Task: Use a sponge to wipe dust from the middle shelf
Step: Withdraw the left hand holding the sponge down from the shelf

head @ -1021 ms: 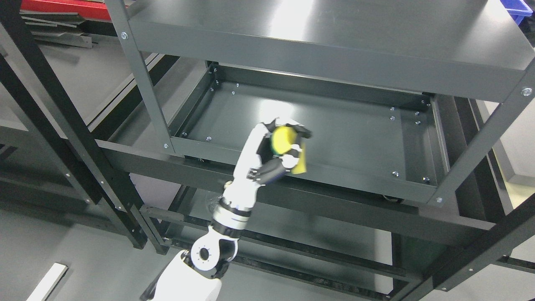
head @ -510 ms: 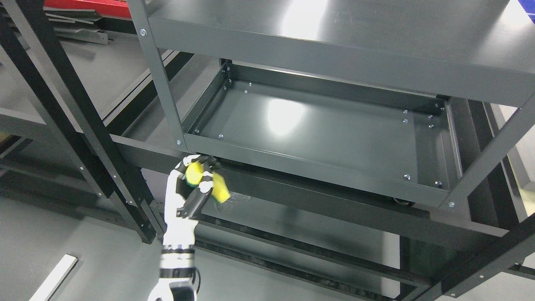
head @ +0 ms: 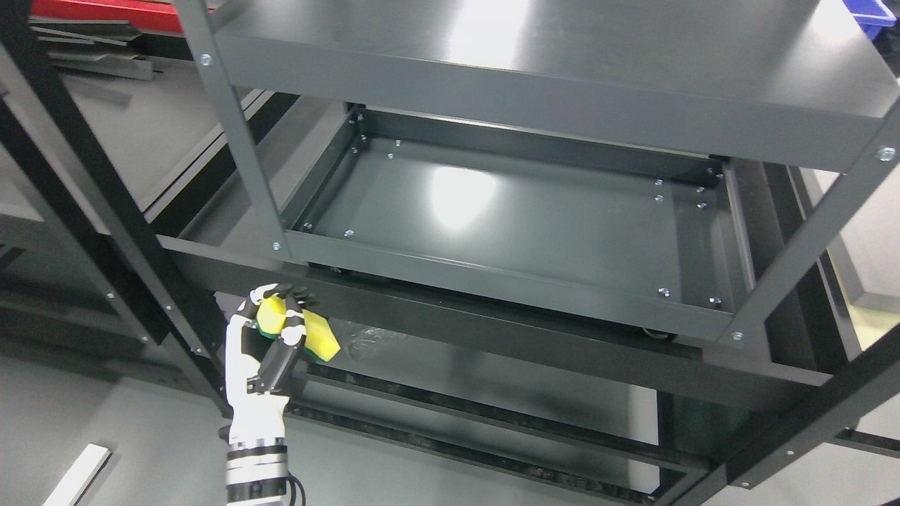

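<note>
One hand is at work for us, our left hand [head: 271,337], low at the lower left, below and in front of the rack's front rail. Its fingers [head: 278,362] are clamped around a yellow sponge with a green scouring side [head: 309,337], one corner poking out to the right so a face is free for wiping. Sponge and hand hang in the air, well apart from the target. Beyond and above sits the middle shelf [head: 534,225], a dark metal tray with raised lips and bolted corners, bare, with glare on its left part. Farther up, the top shelf [head: 562,63] overhangs it, so we judge any reach must go in over the front lip and under that overhang.
</note>
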`<state>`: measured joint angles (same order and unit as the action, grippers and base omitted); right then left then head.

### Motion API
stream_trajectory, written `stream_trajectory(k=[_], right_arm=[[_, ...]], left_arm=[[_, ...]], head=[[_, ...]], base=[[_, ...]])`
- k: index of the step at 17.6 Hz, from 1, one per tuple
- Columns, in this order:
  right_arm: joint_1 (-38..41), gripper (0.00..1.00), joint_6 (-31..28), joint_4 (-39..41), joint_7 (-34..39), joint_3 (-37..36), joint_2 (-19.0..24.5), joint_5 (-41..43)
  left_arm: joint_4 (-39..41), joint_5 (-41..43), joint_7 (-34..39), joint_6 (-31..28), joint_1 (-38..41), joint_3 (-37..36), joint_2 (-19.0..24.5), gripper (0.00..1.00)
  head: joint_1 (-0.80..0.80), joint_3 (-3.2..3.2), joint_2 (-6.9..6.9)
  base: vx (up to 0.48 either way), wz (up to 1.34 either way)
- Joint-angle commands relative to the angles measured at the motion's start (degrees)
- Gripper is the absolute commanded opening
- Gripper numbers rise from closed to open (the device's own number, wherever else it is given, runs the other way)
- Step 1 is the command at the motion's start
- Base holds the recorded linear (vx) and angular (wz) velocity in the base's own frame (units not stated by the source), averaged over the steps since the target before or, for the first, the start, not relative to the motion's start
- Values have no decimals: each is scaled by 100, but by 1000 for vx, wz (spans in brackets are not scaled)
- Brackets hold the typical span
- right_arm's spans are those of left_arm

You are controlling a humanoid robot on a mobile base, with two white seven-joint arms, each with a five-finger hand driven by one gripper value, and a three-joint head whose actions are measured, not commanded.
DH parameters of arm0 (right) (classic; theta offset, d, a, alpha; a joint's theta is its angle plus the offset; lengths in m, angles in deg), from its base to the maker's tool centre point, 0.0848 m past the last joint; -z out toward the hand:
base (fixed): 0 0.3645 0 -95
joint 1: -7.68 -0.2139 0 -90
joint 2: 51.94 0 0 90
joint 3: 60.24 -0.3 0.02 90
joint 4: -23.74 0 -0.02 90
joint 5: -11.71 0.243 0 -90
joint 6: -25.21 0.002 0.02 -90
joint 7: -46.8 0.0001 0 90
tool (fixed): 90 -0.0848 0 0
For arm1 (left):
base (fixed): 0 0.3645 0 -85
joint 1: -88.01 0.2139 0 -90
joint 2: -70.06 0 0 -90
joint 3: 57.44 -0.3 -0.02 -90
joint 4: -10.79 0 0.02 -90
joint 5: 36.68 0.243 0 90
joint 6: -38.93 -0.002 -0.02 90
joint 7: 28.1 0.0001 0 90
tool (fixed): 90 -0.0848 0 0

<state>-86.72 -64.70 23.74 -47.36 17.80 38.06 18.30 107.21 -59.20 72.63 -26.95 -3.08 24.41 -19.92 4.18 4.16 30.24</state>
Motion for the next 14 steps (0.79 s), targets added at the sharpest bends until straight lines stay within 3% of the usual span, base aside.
stream_trajectory(k=[1,14], right_arm=[[1,100,-413,100,3,0,-100,0],[1,100,-413,100,3,0,-100,0]], left_arm=[[518,-15,149,-162,-84,367,98,0],[527,-15,149,-154,-58,358,98,0]], head=[[0,0,0],[0,0,0]], base=[[17,-138],[32,-192]])
